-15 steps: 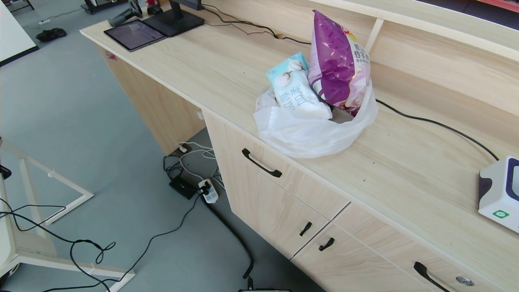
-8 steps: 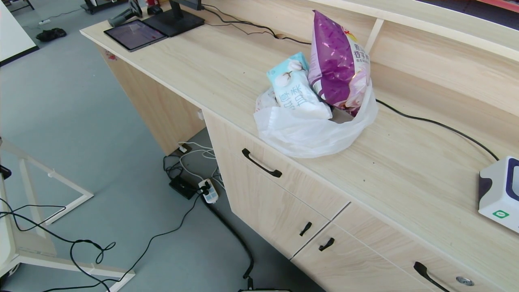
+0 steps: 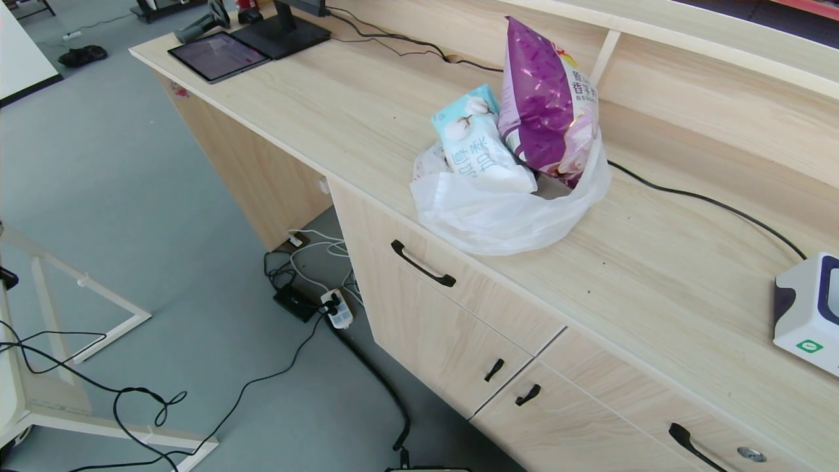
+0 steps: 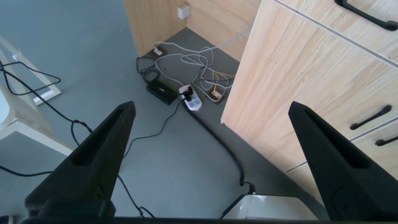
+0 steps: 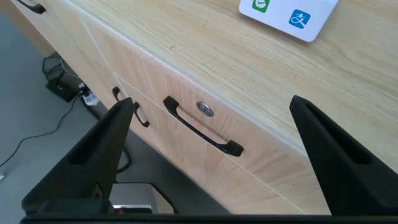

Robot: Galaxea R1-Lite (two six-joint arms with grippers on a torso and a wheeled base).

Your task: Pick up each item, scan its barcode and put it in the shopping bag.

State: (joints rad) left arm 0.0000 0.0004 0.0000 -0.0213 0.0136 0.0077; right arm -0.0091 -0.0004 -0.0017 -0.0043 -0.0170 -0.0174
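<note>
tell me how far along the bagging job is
Done: the purple snack bag and the tissue pack stand in the white shopping bag on the counter.
In hand: nothing. The left gripper is open above the floor, and the right gripper is open by the drawers below the scanner.
Left: both items I can see are bagged, so the job looks at or near its end.

Before you: pale matt wood-grain desk, thin crinkled white plastic shopping bag, glossy purple foil snack pouch, smooth pale-blue plastic tissue pack.
</note>
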